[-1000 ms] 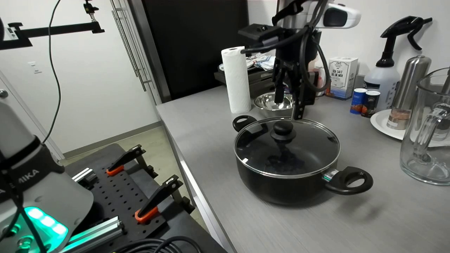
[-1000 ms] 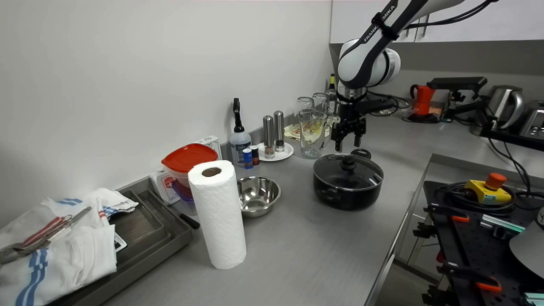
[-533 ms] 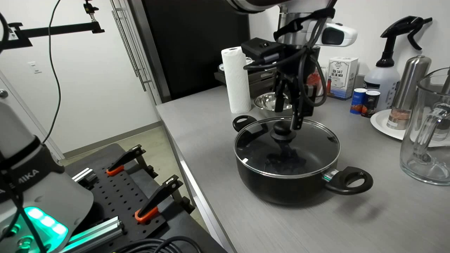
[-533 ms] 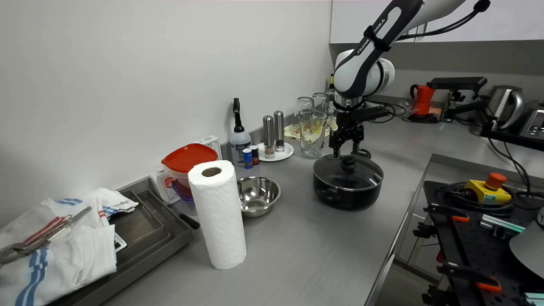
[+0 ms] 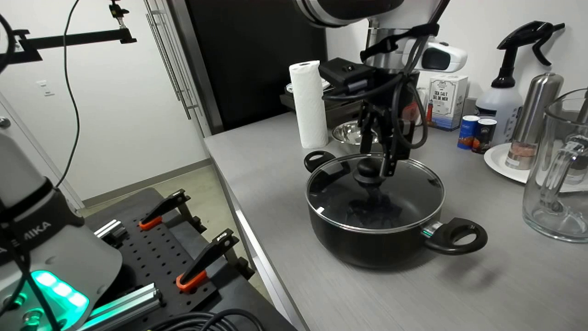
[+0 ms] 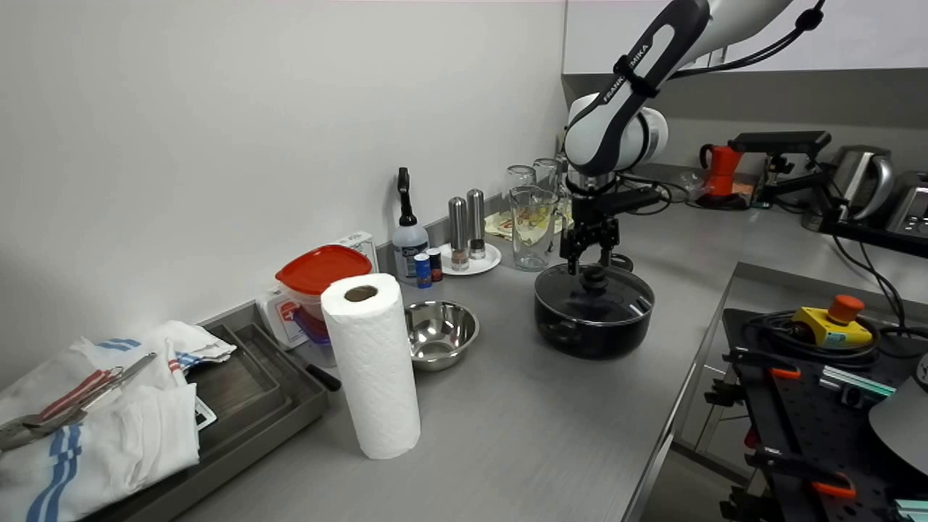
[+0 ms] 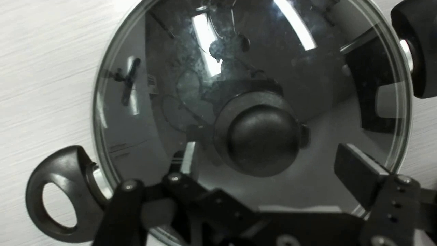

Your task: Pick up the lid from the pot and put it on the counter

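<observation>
Gripper point(image 5: 377, 157): dipped a little lower over the last half second, while the lid point(image 5: 399, 202) and pot point(image 5: 363, 250) haven't budged.
Fingers point(image 7: 356, 177): spread well apart, holding nothing, gap wider than the knob point(image 7: 263, 140) in the wrist view, presumably so it can slot between them.
Knob: dead centre on the lid, so likely the best grab point; should hang level from there. Can't tell if a finger touches it.
Lid: still seated on the pot, no lift so far.
Side handles point(image 5: 443, 239): sticking out sideways, so a straight-down grab probably won't snag them.
Counter point(image 6: 507, 428): holding up the pot; lid's supposed to land there, all still to do.
</observation>
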{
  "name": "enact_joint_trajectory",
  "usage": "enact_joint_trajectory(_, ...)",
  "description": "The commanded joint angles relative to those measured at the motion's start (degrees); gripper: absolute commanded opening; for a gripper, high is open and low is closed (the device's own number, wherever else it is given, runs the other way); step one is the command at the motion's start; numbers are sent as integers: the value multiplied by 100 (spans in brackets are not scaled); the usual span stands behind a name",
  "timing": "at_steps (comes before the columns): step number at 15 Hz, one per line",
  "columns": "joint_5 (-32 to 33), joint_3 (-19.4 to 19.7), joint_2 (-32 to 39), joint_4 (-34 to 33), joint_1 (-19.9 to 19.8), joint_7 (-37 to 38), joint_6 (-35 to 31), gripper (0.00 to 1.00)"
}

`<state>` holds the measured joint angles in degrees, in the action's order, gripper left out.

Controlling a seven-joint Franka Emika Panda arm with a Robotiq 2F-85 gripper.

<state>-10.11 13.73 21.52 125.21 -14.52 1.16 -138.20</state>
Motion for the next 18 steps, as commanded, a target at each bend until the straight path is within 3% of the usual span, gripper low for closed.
enact_joint_trajectory(1,-132,-109,106,-101,-114,52,-15,100)
enact_joint_trajectory(2,-140,-114,106,-98,-126,46,-17,100)
enact_joint_trajectory(4,-174,-127,105,-91,-149,20,-4,74)
enact_joint_trajectory(11,-210,-145,87,-153,-171,20,35,26)
enact_joint_trajectory(18,-89,-75,-209,56,-108,117,14,25)
